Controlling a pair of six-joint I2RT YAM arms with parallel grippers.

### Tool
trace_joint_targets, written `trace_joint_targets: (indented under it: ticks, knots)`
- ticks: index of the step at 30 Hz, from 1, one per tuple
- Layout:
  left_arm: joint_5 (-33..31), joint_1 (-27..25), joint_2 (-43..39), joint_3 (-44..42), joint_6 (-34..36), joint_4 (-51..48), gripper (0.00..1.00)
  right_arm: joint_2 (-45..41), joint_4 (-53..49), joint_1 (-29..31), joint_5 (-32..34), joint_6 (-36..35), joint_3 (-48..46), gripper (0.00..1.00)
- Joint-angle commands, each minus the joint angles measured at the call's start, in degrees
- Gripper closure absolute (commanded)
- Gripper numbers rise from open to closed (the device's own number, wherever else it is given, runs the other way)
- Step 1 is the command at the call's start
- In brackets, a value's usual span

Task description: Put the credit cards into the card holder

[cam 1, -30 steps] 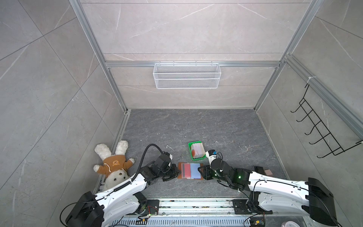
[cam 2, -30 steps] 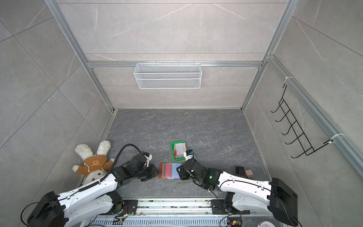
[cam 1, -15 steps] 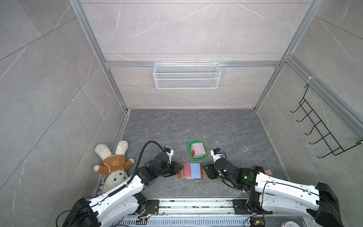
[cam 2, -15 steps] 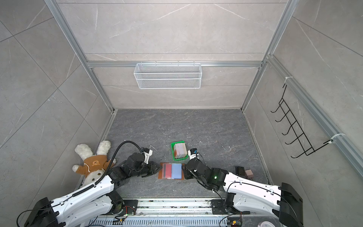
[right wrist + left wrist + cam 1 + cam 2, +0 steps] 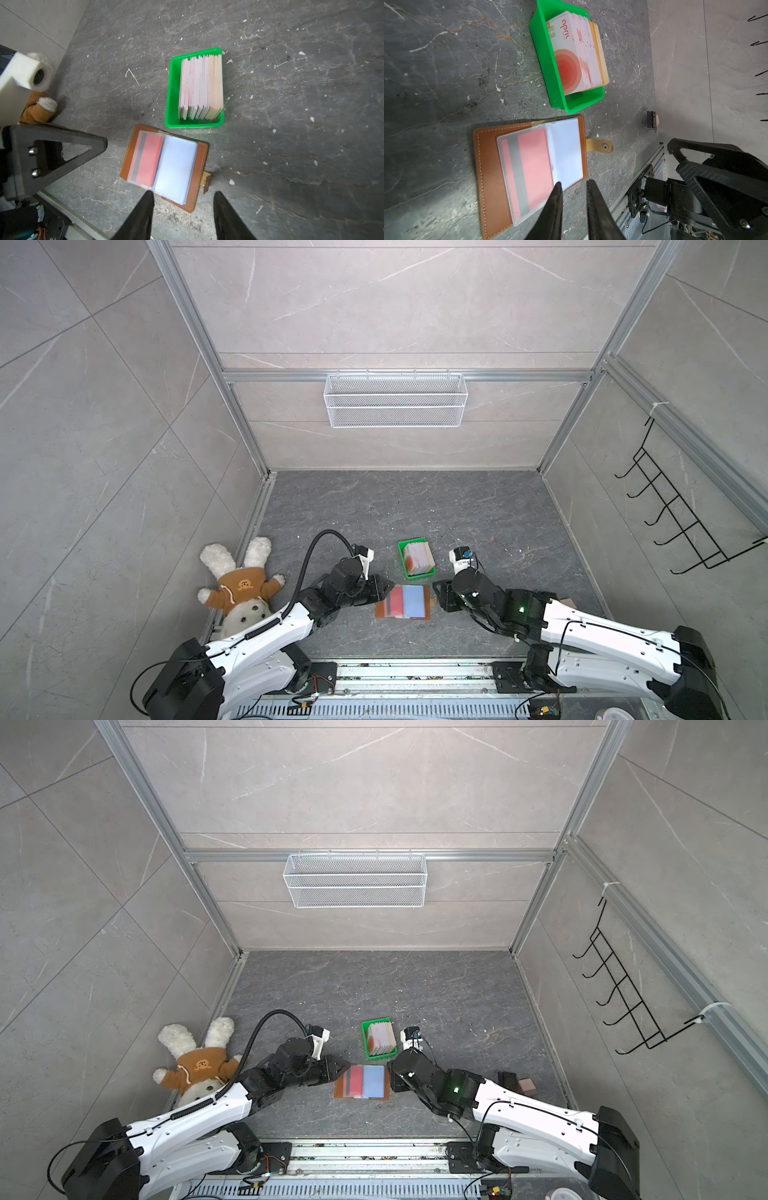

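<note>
A green tray (image 5: 557, 97) on the table (image 5: 415, 506) holds the credit cards (image 5: 571, 52), packed on edge. The card face on show reads "april" in red above a red-orange circle. Just near of the tray, the card holder (image 5: 402, 601) lies open and flat, with a red card (image 5: 533, 162) with a dark stripe in its left clear sleeve and a light-blue panel on the right. Its snap tab (image 5: 600, 146) juts from the right edge. Your left gripper (image 5: 573, 182) hangs at the holder's left edge, fingers a narrow gap apart, gripping nothing. Your right gripper (image 5: 182, 192) stands by the right edge, fingers wider, also gripping nothing. Far of the tray, open table runs to the back wall.
</note>
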Motion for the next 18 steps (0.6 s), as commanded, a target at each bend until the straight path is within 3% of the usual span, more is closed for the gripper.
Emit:
trace_joint_targets:
  ticks: [1, 7, 18]
  knots:
    - [-2.16, 0.16, 1.62, 3.77, 2.14, 2.79, 0.76, 1.86, -0.8, -2.93, -1.2, -3.43, 2.02, 0.51]
    - [-2.32, 0.37, 9.07, 8.59, 3.25, 2.93, 0.77, 5.04, 4.07, -10.91, -9.8, -6.99, 2.0, 0.52]
    - [1.32, 3.22, 20.83, 17.4, 5.76, 3.72, 0.76, 15.52, 10.49, -19.34, -18.87, -10.99, 5.96, 0.47]
